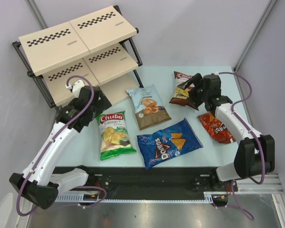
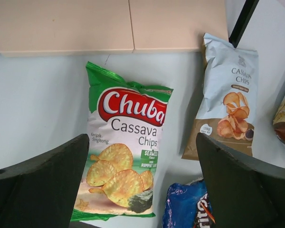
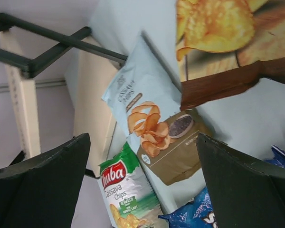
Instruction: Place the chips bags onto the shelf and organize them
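All five chips bags lie flat on the table. The green-white Chuba Cassava bag point(image 1: 114, 134) is at the left, the pale blue-and-brown bag point(image 1: 148, 107) in the middle, the blue Doritos point(image 1: 168, 142) in front, the red Doritos point(image 1: 216, 127) at the right, and the small dark Chuba bag point(image 1: 182, 88) at the back. The shelf point(image 1: 76, 35) stands at the back left with no bags on it. My left gripper point(image 1: 99, 101) hovers open above the green bag point(image 2: 123, 152). My right gripper point(image 1: 192, 92) hovers open over the small dark bag point(image 3: 218, 42).
The shelf's lowest board point(image 2: 109, 23) lies just beyond the green bag's top. In the right wrist view the pale bag point(image 3: 152, 118) and the shelf frame point(image 3: 61, 40) lie ahead. The table's right edge is near the red Doritos.
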You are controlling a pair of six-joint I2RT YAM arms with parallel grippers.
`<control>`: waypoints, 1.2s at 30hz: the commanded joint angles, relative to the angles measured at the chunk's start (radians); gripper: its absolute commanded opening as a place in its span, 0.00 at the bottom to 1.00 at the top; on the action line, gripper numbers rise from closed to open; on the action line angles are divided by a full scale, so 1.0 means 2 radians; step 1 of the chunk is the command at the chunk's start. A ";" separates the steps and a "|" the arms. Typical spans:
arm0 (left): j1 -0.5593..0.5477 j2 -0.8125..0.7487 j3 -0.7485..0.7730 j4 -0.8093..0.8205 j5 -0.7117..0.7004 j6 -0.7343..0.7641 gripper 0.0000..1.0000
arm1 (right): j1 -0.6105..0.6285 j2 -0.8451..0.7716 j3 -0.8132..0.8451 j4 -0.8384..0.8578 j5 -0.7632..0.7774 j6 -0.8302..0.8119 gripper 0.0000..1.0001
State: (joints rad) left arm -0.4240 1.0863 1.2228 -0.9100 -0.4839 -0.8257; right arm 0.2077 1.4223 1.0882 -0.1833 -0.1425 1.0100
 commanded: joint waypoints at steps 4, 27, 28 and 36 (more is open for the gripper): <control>0.003 -0.045 -0.012 0.058 0.007 0.042 1.00 | 0.014 0.099 0.192 -0.142 0.075 -0.071 1.00; 0.011 -0.106 0.004 0.045 0.033 0.101 0.99 | 0.091 0.359 0.525 -0.033 -0.039 -0.340 0.91; 0.011 -0.105 0.004 0.042 0.033 0.101 1.00 | 0.097 0.375 0.562 -0.042 -0.030 -0.347 0.92; 0.015 -0.086 0.014 0.029 0.054 0.122 1.00 | 0.112 0.445 0.616 0.019 -0.052 -0.346 0.91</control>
State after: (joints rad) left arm -0.4068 0.8909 1.1999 -0.8413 -0.4149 -0.6338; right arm 0.4534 2.2429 2.2520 -0.2527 -0.2100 0.3309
